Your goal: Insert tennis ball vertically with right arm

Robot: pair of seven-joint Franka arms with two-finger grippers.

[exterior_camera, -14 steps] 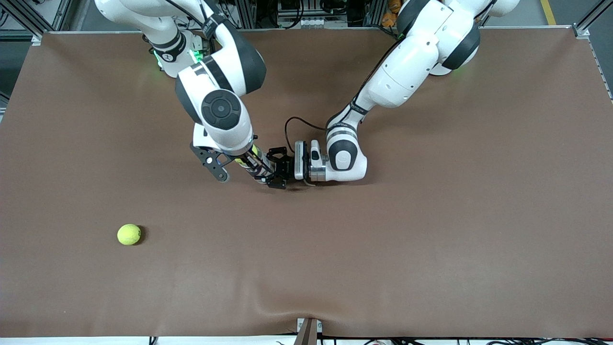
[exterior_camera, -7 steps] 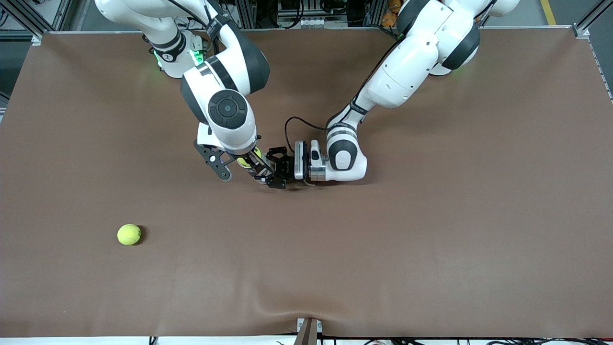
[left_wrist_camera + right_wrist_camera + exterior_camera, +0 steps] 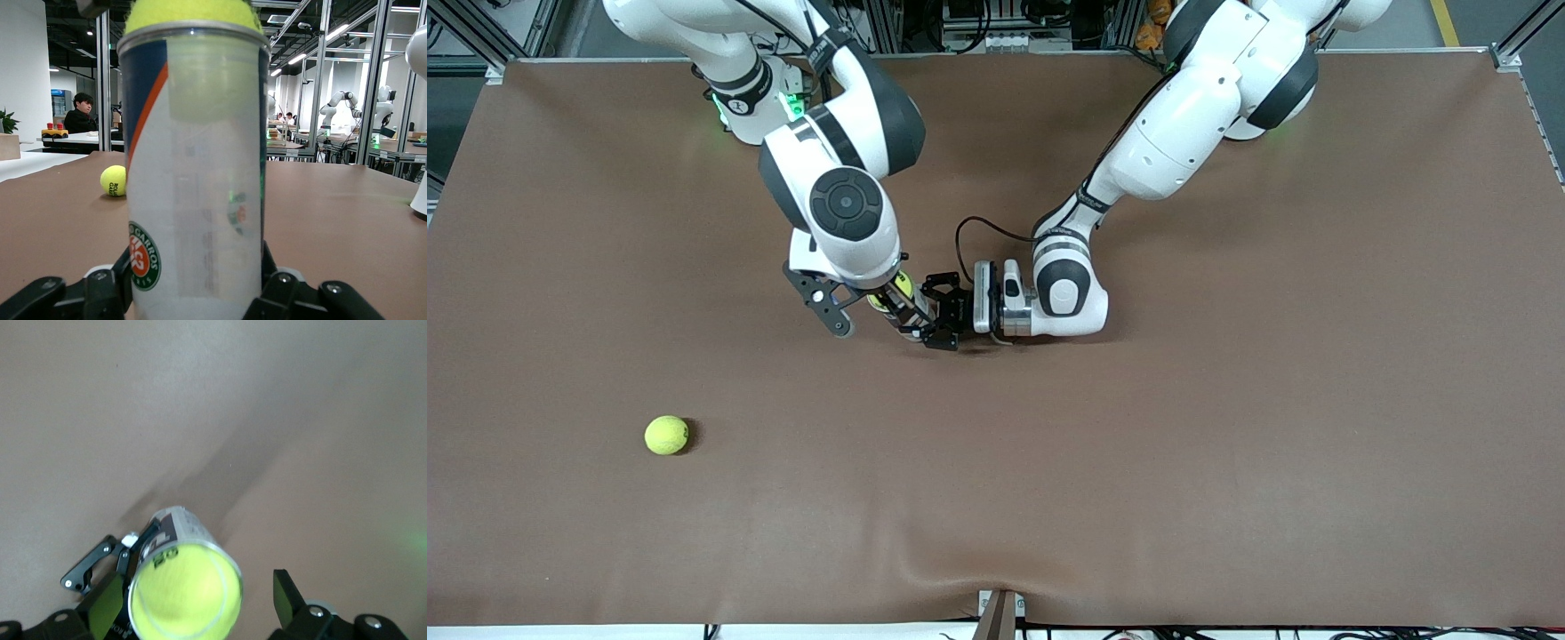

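Observation:
A clear tennis ball can (image 3: pixel 193 167) with a blue, orange and white label stands upright on the brown table. My left gripper (image 3: pixel 193 297) is shut on its lower part; it also shows in the front view (image 3: pixel 944 313). A yellow tennis ball (image 3: pixel 181 593) sits in the can's open mouth, and its top sticks out above the rim (image 3: pixel 193 13). My right gripper (image 3: pixel 197 600) hangs over the can (image 3: pixel 914 324), open, with one finger on each side of the ball and the rim. In the front view the right gripper (image 3: pixel 879 304) covers most of the ball.
A second tennis ball (image 3: pixel 666 435) lies loose on the table, nearer the front camera and toward the right arm's end; it shows in the left wrist view (image 3: pixel 113 181) too. A black cable (image 3: pixel 969 229) loops from the left wrist.
My right arm's wrist has shifted slightly over the can and then started moving back. The can, the left gripper and the loose ball have not moved.

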